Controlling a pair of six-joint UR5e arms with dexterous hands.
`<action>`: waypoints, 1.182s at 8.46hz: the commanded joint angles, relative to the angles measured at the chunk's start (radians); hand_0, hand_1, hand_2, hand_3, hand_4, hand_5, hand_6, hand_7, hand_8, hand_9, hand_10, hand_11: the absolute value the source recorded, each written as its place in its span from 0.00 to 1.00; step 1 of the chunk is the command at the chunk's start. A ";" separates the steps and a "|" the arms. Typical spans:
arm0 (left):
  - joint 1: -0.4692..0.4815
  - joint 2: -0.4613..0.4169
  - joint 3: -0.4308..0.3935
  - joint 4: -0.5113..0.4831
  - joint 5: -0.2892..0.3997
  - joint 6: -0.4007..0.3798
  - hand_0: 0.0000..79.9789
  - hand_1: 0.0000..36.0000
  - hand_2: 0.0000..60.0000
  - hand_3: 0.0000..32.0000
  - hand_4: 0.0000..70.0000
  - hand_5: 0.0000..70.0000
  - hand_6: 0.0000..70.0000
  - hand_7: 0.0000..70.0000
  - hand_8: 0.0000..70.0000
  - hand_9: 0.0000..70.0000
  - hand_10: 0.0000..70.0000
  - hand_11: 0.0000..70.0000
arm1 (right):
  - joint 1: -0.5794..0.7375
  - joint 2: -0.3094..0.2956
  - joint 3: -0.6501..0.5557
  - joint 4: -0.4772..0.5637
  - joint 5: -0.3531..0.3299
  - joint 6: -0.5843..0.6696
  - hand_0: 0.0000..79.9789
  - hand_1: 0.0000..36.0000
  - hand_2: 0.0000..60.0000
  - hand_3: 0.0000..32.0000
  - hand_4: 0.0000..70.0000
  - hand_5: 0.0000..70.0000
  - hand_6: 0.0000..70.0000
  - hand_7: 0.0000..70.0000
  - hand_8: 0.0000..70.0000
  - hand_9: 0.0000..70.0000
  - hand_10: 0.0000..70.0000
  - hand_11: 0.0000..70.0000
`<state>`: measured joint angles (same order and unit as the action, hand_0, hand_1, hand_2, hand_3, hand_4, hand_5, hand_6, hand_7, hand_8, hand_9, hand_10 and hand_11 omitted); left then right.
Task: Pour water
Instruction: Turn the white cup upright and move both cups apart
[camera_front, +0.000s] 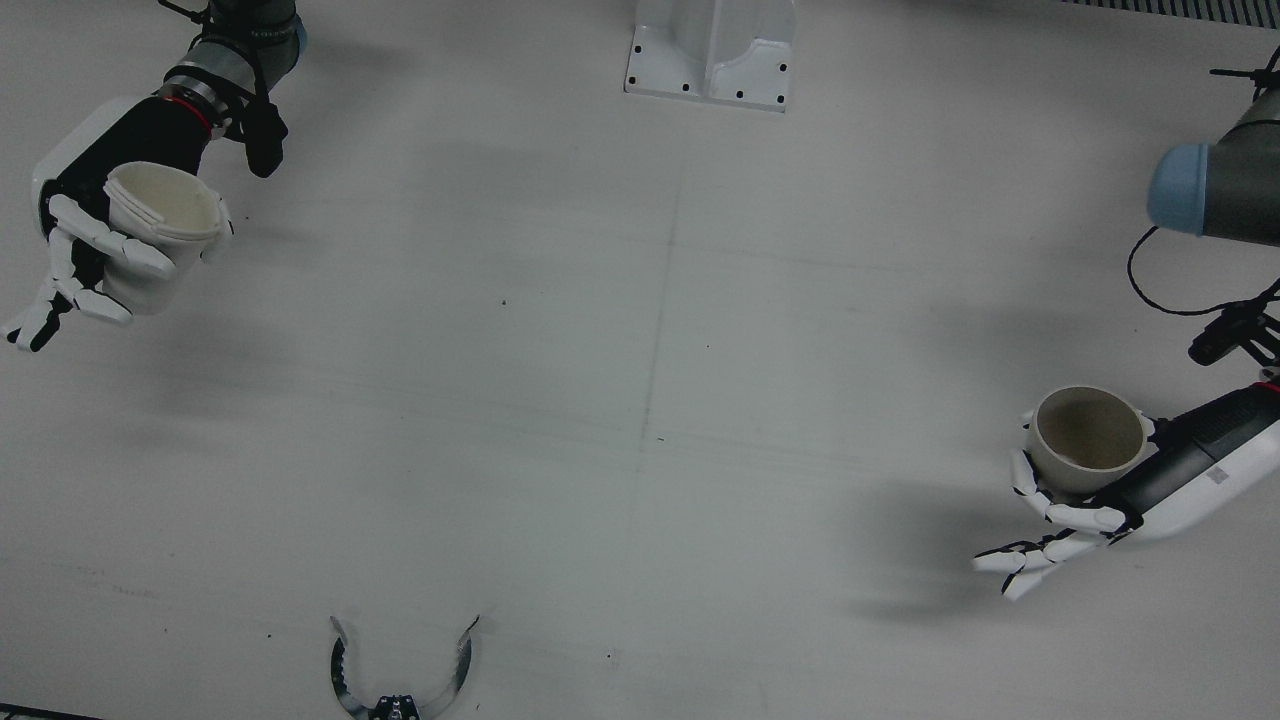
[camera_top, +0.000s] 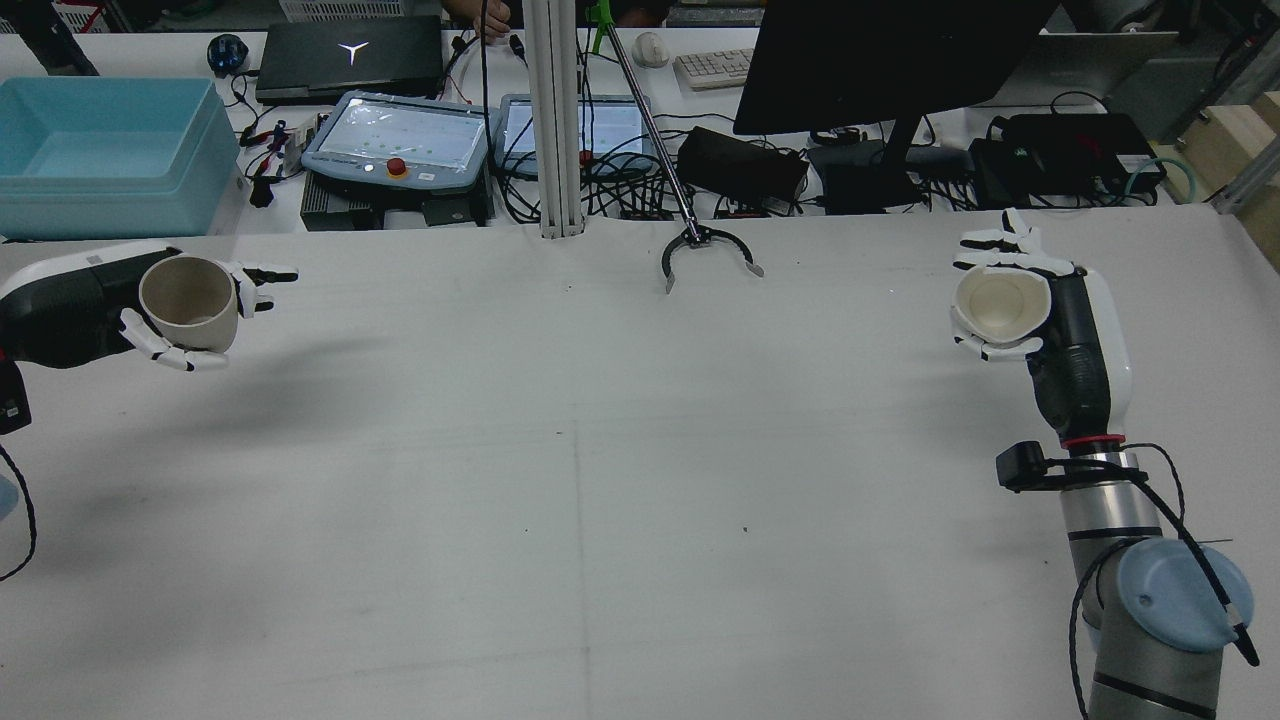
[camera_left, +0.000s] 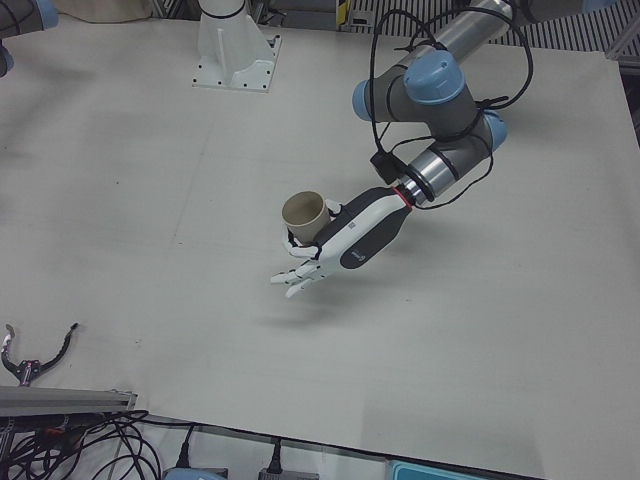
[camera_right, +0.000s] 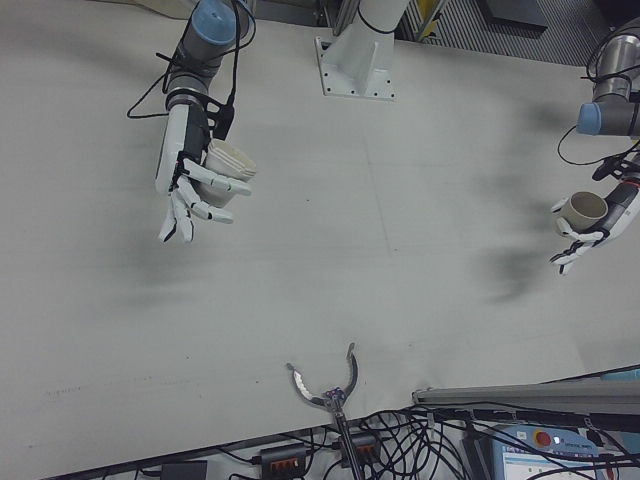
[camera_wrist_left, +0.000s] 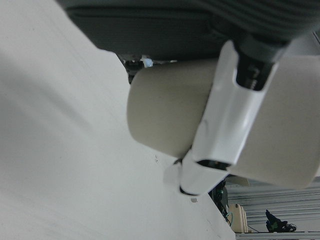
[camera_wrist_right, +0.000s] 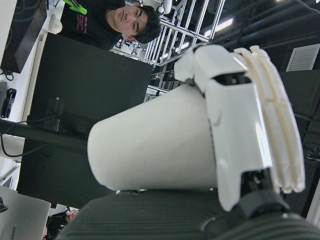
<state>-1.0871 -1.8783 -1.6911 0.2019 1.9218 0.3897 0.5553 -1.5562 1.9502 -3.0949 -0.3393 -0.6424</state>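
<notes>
the bench (camera_top: 600, 480) is a broad white surface, bare across its whole middle, so there is wide open room between the two arms. the left hand (camera_top: 165, 320) hangs above the bench near its left edge in the rear view, toward the operators' side, and is wrapped around a beige cup (camera_top: 190, 303); some fingers curl around the cup's wall while others stick out straight past it. this cup is held clear of the surface, mouth tilted up and toward the middle of the bench; its inside looks dull and nothing in it can be made out. the right hand (camera_top: 1010, 300) hangs near the right edge, also toward the operators' side, and clasps a white cup (camera_top: 998, 302), which seems to be several cups nested together by the stacked rims seen in the front view. its mouth faces up, and the inside looks pale with no contents that can be told. the two cups are well apart, at opposite sides of the bench. a metal claw tool (camera_top: 708, 250) lies at the middle of the operators' edge, away from both hands. a white mounting pedestal (camera_front: 712, 50) stands at the middle of the robot's edge. beyond the operators' edge sit a blue bin (camera_top: 100, 150), two tablets (camera_top: 400, 135) and a dark monitor (camera_top: 880, 60).
</notes>
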 joint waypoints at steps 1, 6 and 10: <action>-0.039 0.045 -0.007 0.077 0.031 0.011 1.00 1.00 0.81 0.00 1.00 1.00 0.15 0.20 0.08 0.02 0.11 0.21 | -0.037 -0.011 -0.057 -0.002 0.011 0.046 1.00 1.00 1.00 0.00 1.00 0.20 0.68 0.58 0.16 0.10 0.00 0.00; -0.036 0.444 0.083 -0.165 -0.294 0.020 1.00 1.00 0.86 0.00 0.98 1.00 0.14 0.19 0.08 0.02 0.11 0.21 | -0.055 -0.010 -0.059 -0.004 0.008 0.063 1.00 1.00 0.95 0.00 1.00 0.21 0.65 0.60 0.13 0.10 0.08 0.15; -0.033 0.450 0.298 -0.510 -0.538 -0.089 1.00 1.00 0.54 0.00 0.84 1.00 0.11 0.16 0.07 0.02 0.11 0.22 | -0.055 -0.008 -0.060 -0.005 -0.003 0.064 1.00 1.00 0.90 0.00 1.00 0.20 0.63 0.58 0.12 0.10 0.08 0.14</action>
<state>-1.1226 -1.4308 -1.4726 -0.1683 1.4849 0.3683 0.5031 -1.5650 1.8923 -3.0986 -0.3380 -0.5788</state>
